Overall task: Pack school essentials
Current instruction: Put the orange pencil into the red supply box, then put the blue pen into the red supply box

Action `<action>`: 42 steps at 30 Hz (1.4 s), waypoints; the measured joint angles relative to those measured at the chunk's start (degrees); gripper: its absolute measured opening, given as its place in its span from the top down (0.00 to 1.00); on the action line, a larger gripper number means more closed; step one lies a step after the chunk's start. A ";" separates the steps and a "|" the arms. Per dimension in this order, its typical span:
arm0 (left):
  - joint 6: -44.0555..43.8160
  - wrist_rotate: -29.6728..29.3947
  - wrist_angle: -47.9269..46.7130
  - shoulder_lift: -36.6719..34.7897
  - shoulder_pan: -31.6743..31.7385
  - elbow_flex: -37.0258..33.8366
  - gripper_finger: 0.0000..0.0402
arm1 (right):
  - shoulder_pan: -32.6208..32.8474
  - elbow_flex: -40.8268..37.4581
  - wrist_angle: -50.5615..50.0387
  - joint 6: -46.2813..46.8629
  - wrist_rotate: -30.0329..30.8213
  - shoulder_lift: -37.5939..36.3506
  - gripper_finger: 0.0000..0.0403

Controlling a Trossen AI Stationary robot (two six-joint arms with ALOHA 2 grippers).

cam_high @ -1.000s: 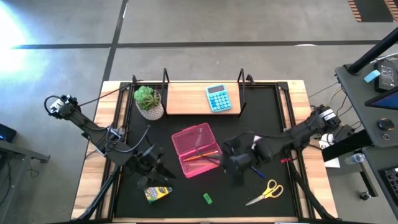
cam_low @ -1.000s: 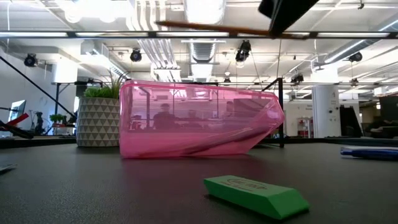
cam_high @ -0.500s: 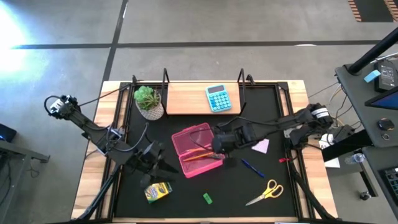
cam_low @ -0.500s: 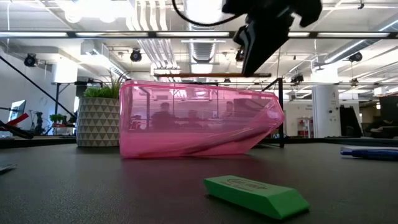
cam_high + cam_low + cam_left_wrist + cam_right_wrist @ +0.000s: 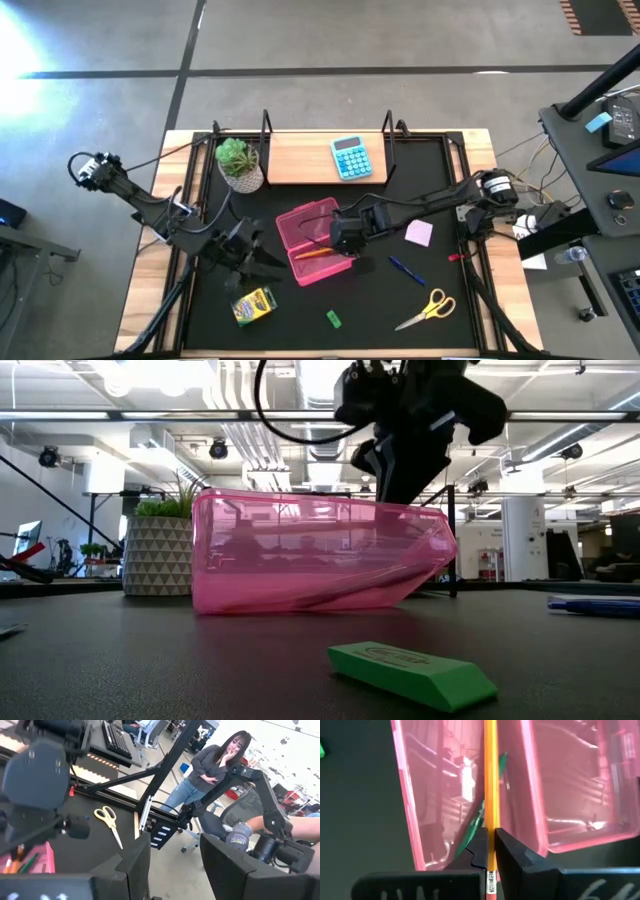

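While over pink case, R gripper jaws clamp orange pencil; L gripper jaws apart.

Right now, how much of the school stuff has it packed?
Barely started. The pink case already holds a pencil or two. The right gripper grips another orange pencil over it. The crayon box, scissors, blue pen and green block remain outside.

The right gripper, pinching an orange pencil, is now over the open pink pencil case, having swung in from near the blue pen. That move uncovers a pink sticky note. The pencil now seems to dip into the case.
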 joint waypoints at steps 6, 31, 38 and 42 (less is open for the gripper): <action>0.59 0.02 -0.10 -0.36 0.15 -0.03 0.61 | 0.00 0.02 2.39 -0.09 -2.75 2.55 0.97; 0.50 0.06 -1.60 -0.35 0.15 -0.33 0.61 | 0.00 0.02 4.19 2.58 -3.11 4.24 0.76; 0.50 0.09 -1.67 -0.35 0.15 -0.35 0.61 | 0.00 0.02 4.07 3.73 -2.85 1.51 0.67; 0.55 0.09 -1.84 -0.35 0.15 -0.39 0.61 | 0.02 0.02 2.36 7.01 1.27 -1.81 0.66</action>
